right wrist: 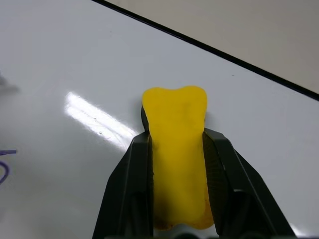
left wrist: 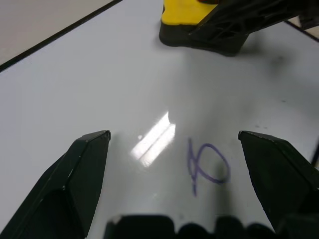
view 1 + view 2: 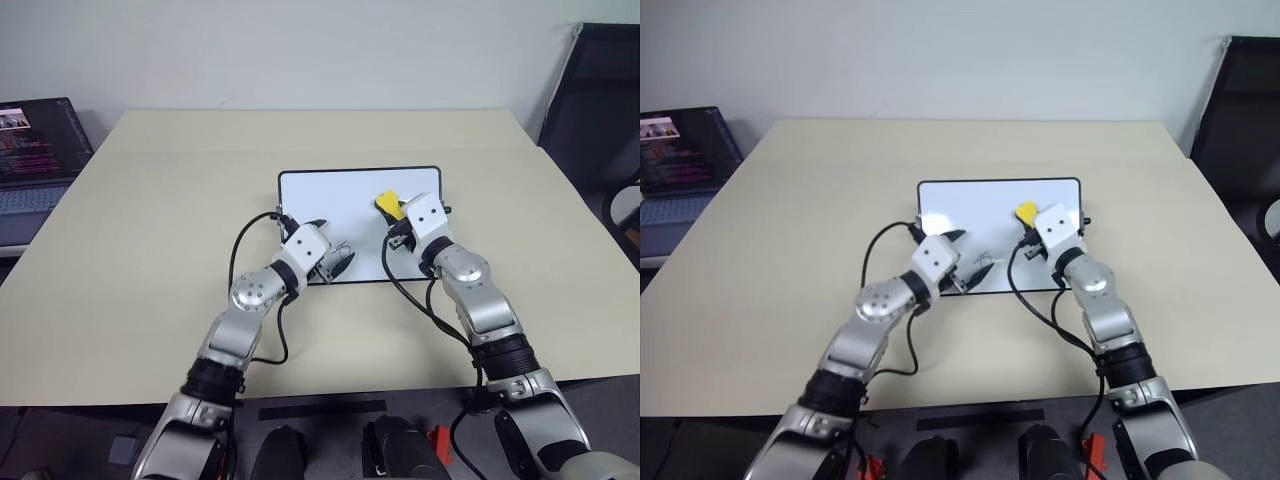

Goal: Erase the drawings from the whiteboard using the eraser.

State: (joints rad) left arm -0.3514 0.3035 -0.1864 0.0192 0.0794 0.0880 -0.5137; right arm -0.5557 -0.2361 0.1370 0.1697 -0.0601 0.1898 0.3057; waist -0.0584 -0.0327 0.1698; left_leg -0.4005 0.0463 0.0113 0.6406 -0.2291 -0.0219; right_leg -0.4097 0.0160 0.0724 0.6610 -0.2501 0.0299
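A small rectangular glossy white whiteboard (image 3: 330, 200) with a thin black frame and rounded corners lies flat near the middle of a pale beige bench (image 3: 150, 250). The right gripper (image 1: 177, 149) is clamped on a small bright yellow eraser (image 1: 177, 149) with a dark underside, its two black fingers (image 1: 127, 189) pressed against the block's long sides; the eraser sits on the board's surface on its right part, close to the far edge. The left gripper (image 2: 174, 154) hangs low over the board's near edge with its fingers spread wide apart and nothing between them. Between those spread fingers a small loop-like purple marker doodle (image 2: 207, 167) shows on the white surface, one of the drawings. From the head views the same doodle shows as a thin dark scribble near the board's near edge, just beside the left gripper. An open laptop (image 3: 35, 150) stands off the bench's far left corner.
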